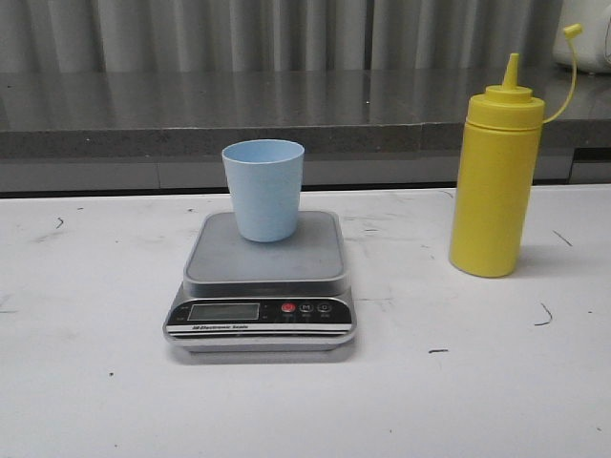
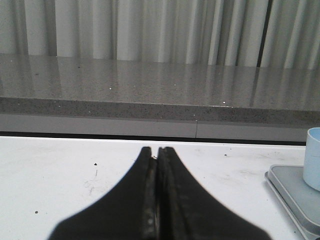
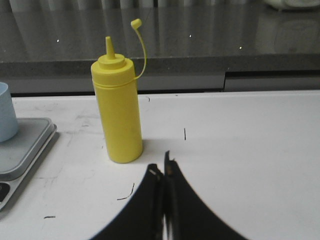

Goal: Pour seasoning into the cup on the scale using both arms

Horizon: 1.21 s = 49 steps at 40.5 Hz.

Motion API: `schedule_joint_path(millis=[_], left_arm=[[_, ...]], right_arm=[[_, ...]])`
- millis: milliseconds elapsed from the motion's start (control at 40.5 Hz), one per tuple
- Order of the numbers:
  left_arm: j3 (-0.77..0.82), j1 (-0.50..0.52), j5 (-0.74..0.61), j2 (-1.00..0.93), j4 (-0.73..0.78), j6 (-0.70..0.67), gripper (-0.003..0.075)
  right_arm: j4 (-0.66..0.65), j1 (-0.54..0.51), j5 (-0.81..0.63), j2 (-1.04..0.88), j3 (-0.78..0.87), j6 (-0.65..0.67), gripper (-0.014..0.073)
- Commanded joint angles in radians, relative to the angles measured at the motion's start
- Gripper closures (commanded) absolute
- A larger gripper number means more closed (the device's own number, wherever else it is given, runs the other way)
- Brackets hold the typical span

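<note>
The light blue cup (image 1: pixel 263 189) stands upright on the grey platform of the scale (image 1: pixel 263 286) in the middle of the white table. The yellow seasoning bottle (image 1: pixel 495 181) stands upright on the table to the right of the scale, nozzle uncovered, its tethered cap hanging off to the side. It also shows in the right wrist view (image 3: pixel 117 114). My left gripper (image 2: pixel 155 150) is shut and empty, high over the table left of the scale (image 2: pixel 295 192) and cup (image 2: pixel 313 157). My right gripper (image 3: pixel 164 165) is shut and empty, high over the table, well back from the bottle. Neither arm shows in the front view.
A grey stone ledge (image 1: pixel 286 114) runs along the back of the table, with pale curtains behind it. A white object (image 1: pixel 587 38) sits on the ledge at the far right. The table (image 1: pixel 86 382) has small dark scuff marks.
</note>
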Motion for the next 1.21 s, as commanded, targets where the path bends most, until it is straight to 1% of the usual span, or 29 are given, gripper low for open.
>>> schedule_joint_path(millis=[0, 345, 567, 715, 1184], left_arm=[[0.014, 0.002, -0.088, -0.023, -0.001, -0.008, 0.0740], [0.014, 0.002, -0.088, -0.023, -0.001, -0.008, 0.0740], [0.014, 0.002, -0.088, -0.023, -0.001, -0.008, 0.0740], [0.014, 0.002, -0.088, -0.023, -0.001, -0.008, 0.0740], [0.014, 0.002, -0.088, -0.023, -0.001, -0.008, 0.0740]], right_arm=[[0.005, -0.012, -0.176, -0.018, 0.023, -0.007, 0.0661], [0.005, -0.055, -0.386, -0.025, 0.165, -0.007, 0.0661], [0.005, -0.046, -0.368, -0.028, 0.163, -0.007, 0.0661], [0.005, -0.019, -0.368, -0.028, 0.163, -0.007, 0.0661], [0.005, -0.019, -0.368, -0.028, 0.163, -0.007, 0.0661]])
